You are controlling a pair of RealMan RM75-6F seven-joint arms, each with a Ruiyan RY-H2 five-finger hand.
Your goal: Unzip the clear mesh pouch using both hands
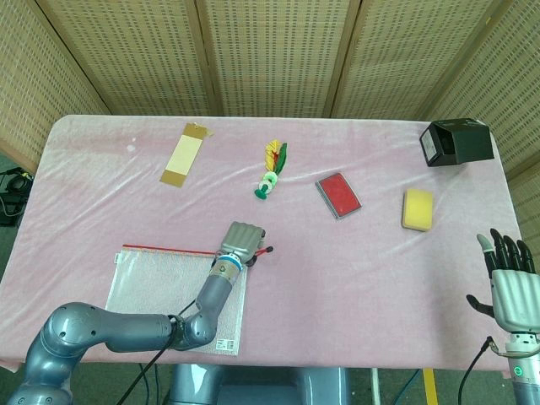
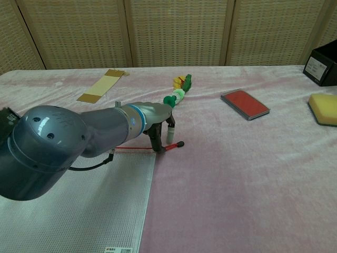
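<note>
The clear mesh pouch [image 1: 160,287] [image 2: 79,205] lies flat at the table's near left, its red zipper along the far edge. The red zipper pull [image 1: 265,250] [image 2: 174,145] sticks out past the pouch's right corner. My left hand [image 1: 243,240] [image 2: 158,125] hangs over that corner with its fingers curled down, the fingertips [image 2: 156,144] touching the inner end of the pull. Whether they pinch it is hidden. The left forearm lies across the pouch. My right hand [image 1: 511,285] hovers off the table's near right corner, fingers spread and holding nothing.
On the pink cloth [image 1: 354,270] lie a tan card [image 1: 184,154], a yellow and green toy [image 1: 272,169], a red case [image 1: 338,195], a yellow sponge [image 1: 418,208] and a black box [image 1: 456,141] at the far right.
</note>
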